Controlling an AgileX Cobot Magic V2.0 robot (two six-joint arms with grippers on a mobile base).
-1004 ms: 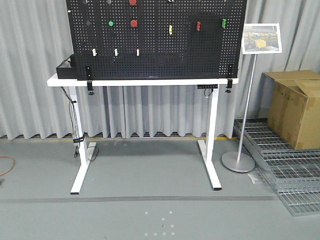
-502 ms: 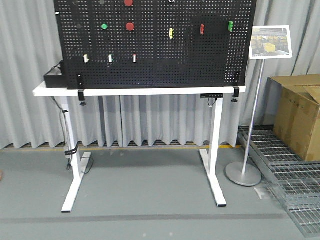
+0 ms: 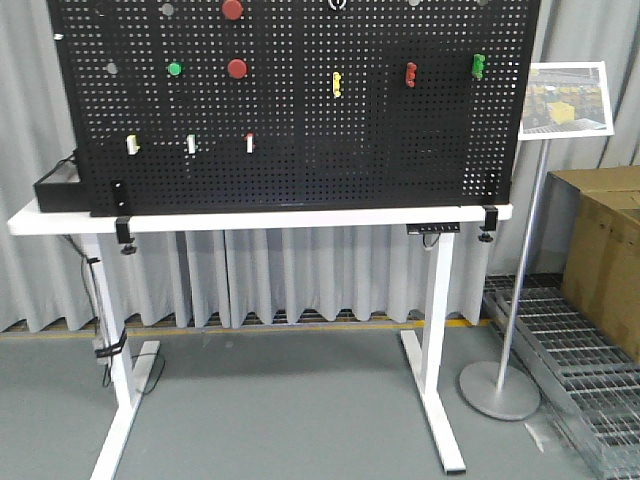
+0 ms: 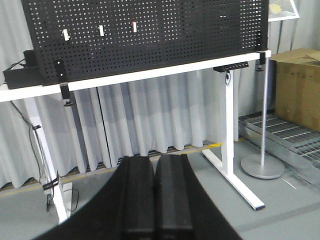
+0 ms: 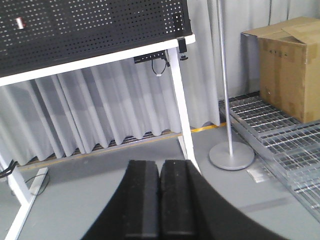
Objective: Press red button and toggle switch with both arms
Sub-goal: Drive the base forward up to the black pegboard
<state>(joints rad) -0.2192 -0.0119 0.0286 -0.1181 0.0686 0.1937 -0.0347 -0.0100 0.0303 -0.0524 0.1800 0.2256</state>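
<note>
Black perforated pegboard (image 3: 300,130) carries the round red button (image 3: 237,68). Left gripper (image 4: 154,167) and right gripper (image 5: 160,170) are pressed together; a square, centred approach is advisable.

The base is rolling in: the pegboard (image 3: 290,100) swells across the front view, closer now ahead of the left gripper (image 4: 155,167) and right gripper (image 5: 160,172). The red button (image 3: 237,68) sinks lower in frame, the table (image 3: 300,218) spreads wider, and the cardboard box (image 3: 605,250) slips off toward the right gripper's side.
</note>
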